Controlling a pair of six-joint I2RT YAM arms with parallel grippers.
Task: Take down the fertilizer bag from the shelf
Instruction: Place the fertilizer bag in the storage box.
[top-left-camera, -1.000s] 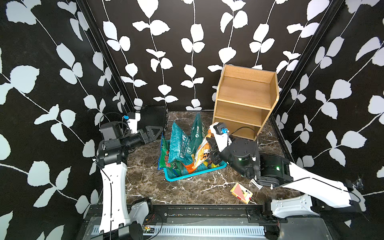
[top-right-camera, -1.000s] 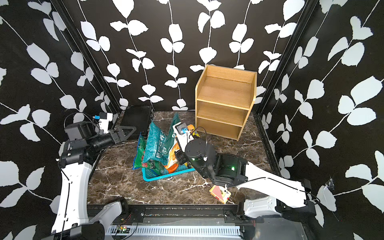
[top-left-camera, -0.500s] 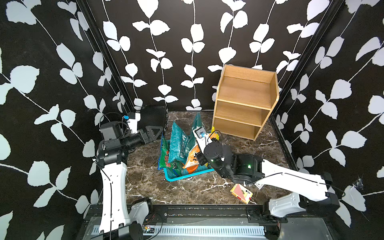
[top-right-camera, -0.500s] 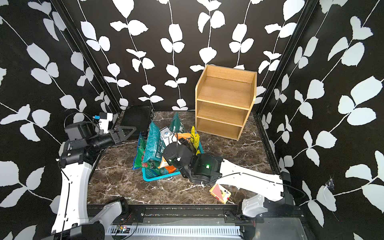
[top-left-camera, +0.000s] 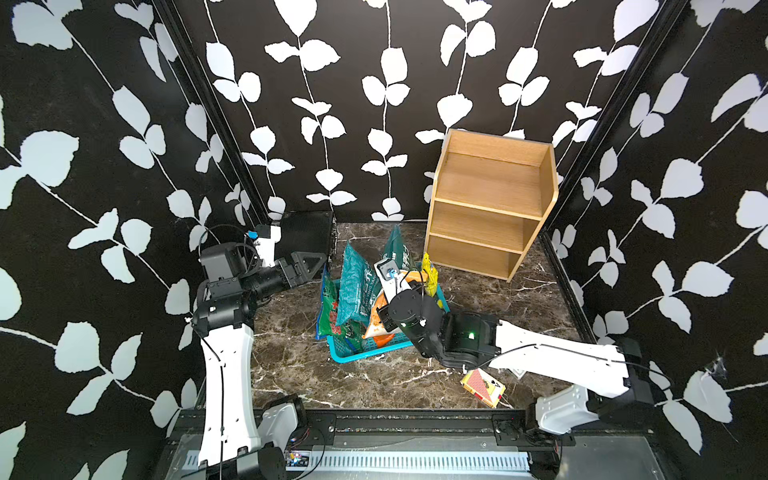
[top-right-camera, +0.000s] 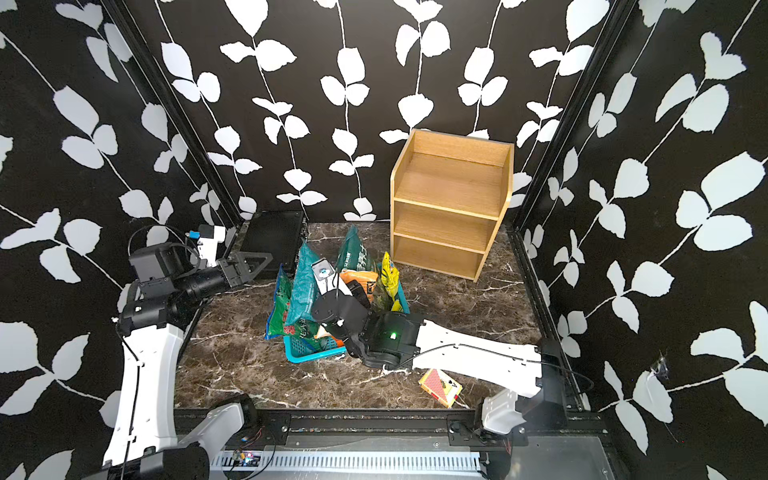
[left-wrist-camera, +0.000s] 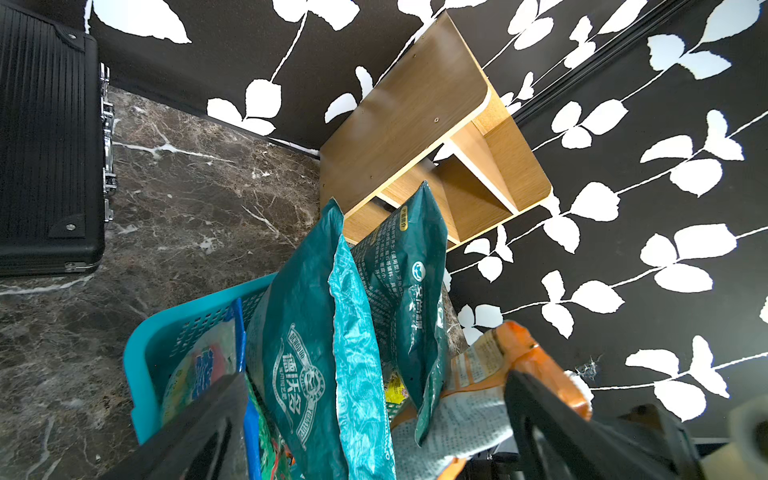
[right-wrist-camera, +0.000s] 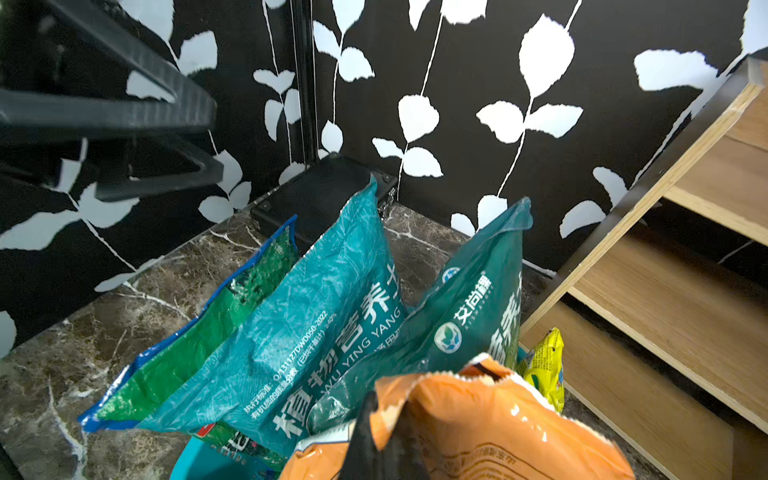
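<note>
Jaws of the right gripper (right-wrist-camera: 368, 415) pinch the orange fertilizer bag (right-wrist-camera: 478, 419) over the blue basket (top-left-camera: 345, 358) (apparently resting inside); the shelf (top-left-camera: 490, 187) stands empty, and the left gripper (left-wrist-camera: 374, 384) gapes idle. Remaining: release.

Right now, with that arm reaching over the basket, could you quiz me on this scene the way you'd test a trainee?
1. True or false: a bag sits on the top tier of the shelf.
2. What colour is the bag pinched by the right gripper? A teal, B orange, C yellow.
3. One word: the left gripper, hanging beside the blue basket, is open or shut?
Key: 1 false, no bag shows on any tier; 2 B; 3 open, holding nothing.
</note>
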